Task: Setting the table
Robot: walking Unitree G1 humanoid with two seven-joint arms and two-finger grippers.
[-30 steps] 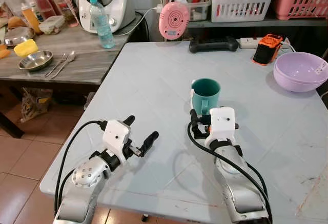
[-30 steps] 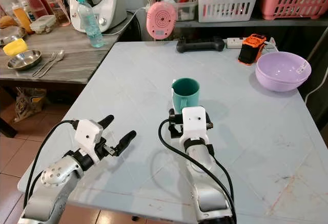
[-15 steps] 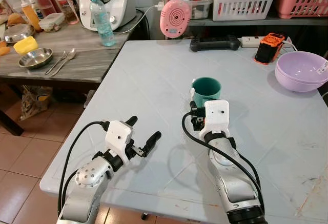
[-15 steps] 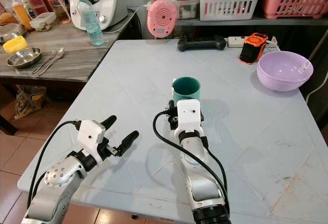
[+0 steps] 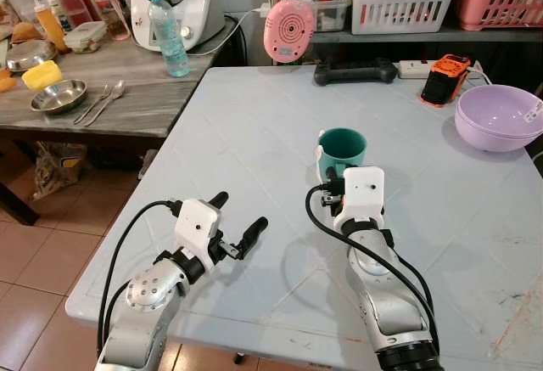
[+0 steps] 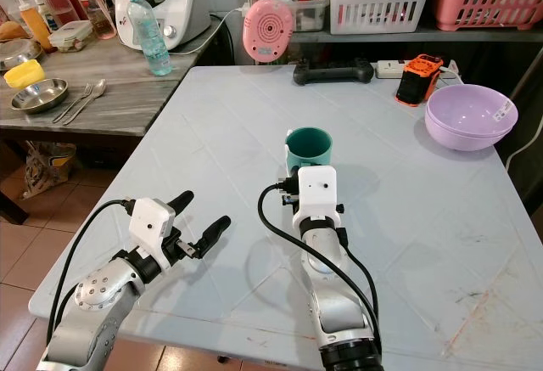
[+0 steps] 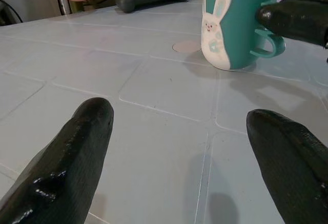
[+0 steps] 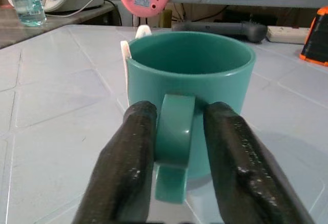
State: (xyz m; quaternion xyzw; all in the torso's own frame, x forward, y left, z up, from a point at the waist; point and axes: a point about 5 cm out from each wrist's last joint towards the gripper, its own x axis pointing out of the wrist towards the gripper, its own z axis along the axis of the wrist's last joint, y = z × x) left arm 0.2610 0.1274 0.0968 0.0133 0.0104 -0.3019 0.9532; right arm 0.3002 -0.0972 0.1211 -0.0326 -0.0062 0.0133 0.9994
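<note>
Right end effector point(image 8: 177, 147) now nearer, open around one teal mug's point(image 8: 190, 88) handle; left end effector point(image 5: 238, 221) spread apart.

Mostly bare tabletop point(image 5: 254, 133) (mug point(image 5: 341, 152) midway)

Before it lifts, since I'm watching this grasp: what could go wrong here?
The right gripper straddles only the handle of the teal mug, so the mug may swing or slip when raised. A nudge could slide it across the smooth table. The left gripper hovers open, giving no support.
</note>
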